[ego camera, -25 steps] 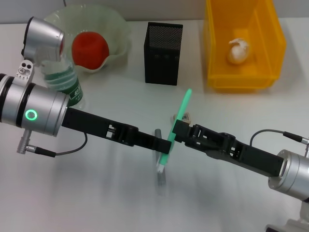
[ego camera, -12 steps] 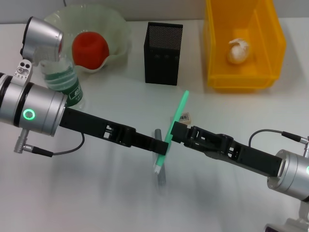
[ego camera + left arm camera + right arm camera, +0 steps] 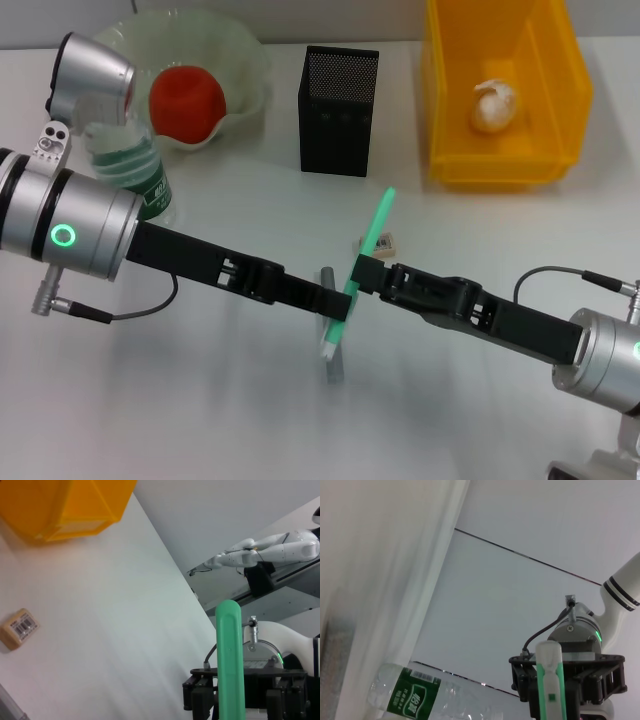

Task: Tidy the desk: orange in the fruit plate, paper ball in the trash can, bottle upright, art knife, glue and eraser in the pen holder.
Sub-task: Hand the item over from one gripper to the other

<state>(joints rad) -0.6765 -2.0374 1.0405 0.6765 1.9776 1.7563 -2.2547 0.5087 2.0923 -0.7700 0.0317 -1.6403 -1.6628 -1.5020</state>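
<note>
- The left gripper [image 3: 338, 305] and the right gripper [image 3: 366, 272] meet over the middle of the desk [image 3: 200, 400], the right closing around a long green art knife [image 3: 360, 270] that the left holds tilted above the surface, its white end low toward 7 o'clock and its green tip high toward 1 o'clock.
- Each gripper reaches the knife from its own side; the left fingers are closed on it, the right fingers still stand open.
- In the left wrist view the green blade body [image 3: 230, 660] rises before the right arm's black gripper; in the right wrist view the knife's white-and-green end [image 3: 549, 680] stands before the left arm's.
- A grey stick-like object [image 3: 331, 355] lies on the desk just below the knife, at 6 o'clock from the grippers; what it is cannot be told.
- The eraser [image 3: 381, 242] lies just beside the knife at 1 o'clock.
- The pen holder [image 3: 338, 110] stands at 12 o'clock.
- The trash can [image 3: 500, 165] sits at 1 o'clock with the paper ball [image 3: 494, 106] inside.
- The fruit plate [image 3: 240, 60] at 10 o'clock holds the orange [image 3: 186, 103].
- The bottle [image 3: 140, 175] stands upright just in front of the plate, partly behind the left arm.
</note>
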